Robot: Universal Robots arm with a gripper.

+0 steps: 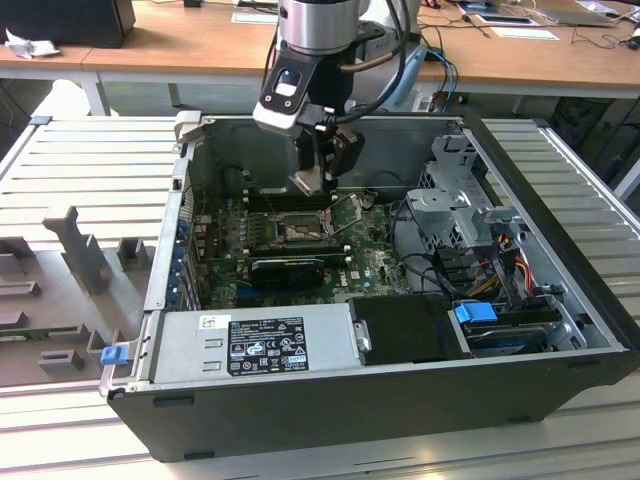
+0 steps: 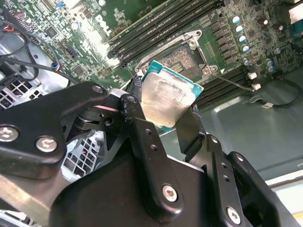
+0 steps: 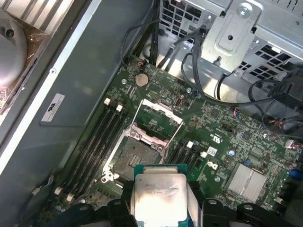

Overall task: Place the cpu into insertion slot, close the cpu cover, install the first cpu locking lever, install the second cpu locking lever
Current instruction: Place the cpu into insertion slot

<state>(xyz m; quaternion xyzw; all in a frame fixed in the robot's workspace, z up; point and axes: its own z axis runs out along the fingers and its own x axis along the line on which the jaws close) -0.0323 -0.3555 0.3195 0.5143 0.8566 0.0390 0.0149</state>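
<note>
square cpu (image 3: 158, 198), smudged silver top, green rim

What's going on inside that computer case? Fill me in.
A robot arm's gripper has reached into the open computer case and holds the cpu clamped between its fingers. The chip hangs above the motherboard, close to the insertion slot, and is not yet seated. The slot lies bare, and the cpu cover is swung up and open. None of the closing or locking work is done.
</note>
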